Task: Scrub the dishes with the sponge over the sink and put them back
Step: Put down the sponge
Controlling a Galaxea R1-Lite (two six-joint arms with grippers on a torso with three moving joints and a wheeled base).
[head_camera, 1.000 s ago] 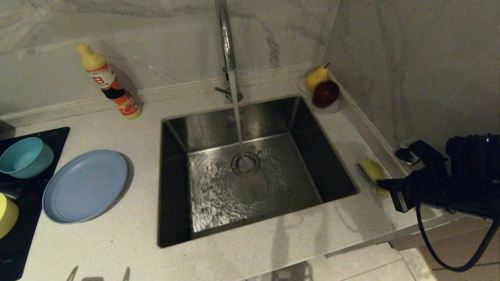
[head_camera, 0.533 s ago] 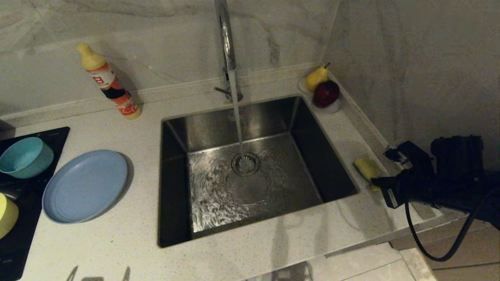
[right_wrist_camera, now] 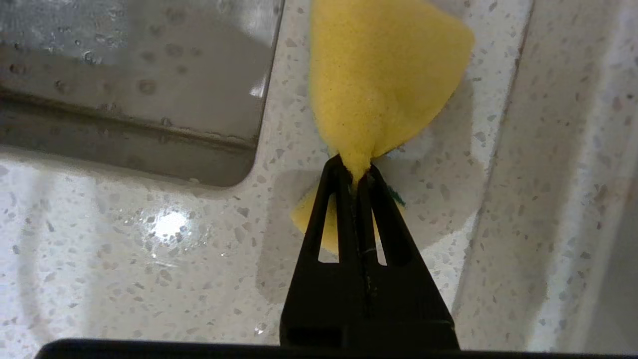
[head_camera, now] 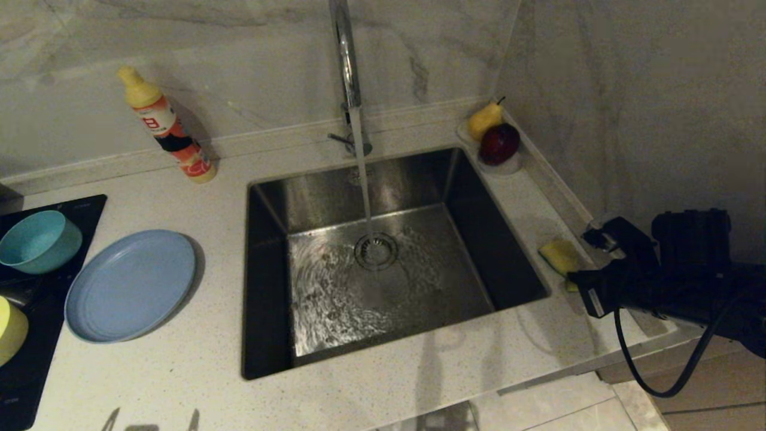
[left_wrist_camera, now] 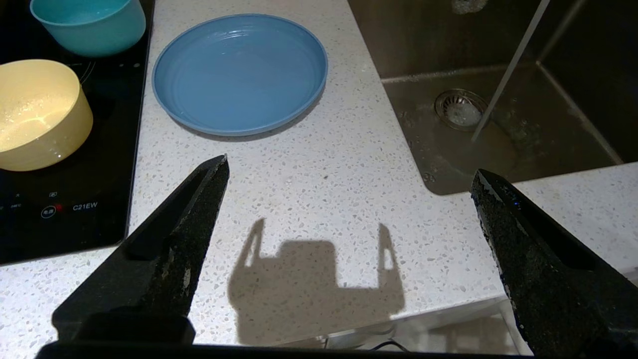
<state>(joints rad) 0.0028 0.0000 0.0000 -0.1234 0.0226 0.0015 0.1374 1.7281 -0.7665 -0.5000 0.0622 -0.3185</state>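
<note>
Sponge (head_camera: 559,256) pickup is the step in hand, I judge. In the head view it sits at about three o'clock from the sink (head_camera: 508,239), on the counter (head_camera: 179,371) strip by the basin's right rim, with the right gripper (head_camera: 575,280) at its near end. Water runs from the faucet (head_camera: 346,66) onto the drain. At nine o'clock from the sink lie the periwinkle-blue plate (head_camera: 130,286) and, on the black cooktop (head_camera: 36,365), the teal-blue bowl (head_camera: 39,240) and the yellow bowl (head_camera: 11,330), the latter cut off by the frame edge. The gripper's bulk hides the sponge's near end.

From the left wrist, the left gripper (left_wrist_camera: 349,179) hangs parked above bare counter, fingers spread wide, nothing between them.

From the right wrist, the fingers (right_wrist_camera: 344,174) are pinched tight on the sponge's crumpled edge; only a sliver of its green layer shows. Whether it has left the counter I cannot tell. Next, probably: open the right fingers to let go of it, then grip it again.
</note>
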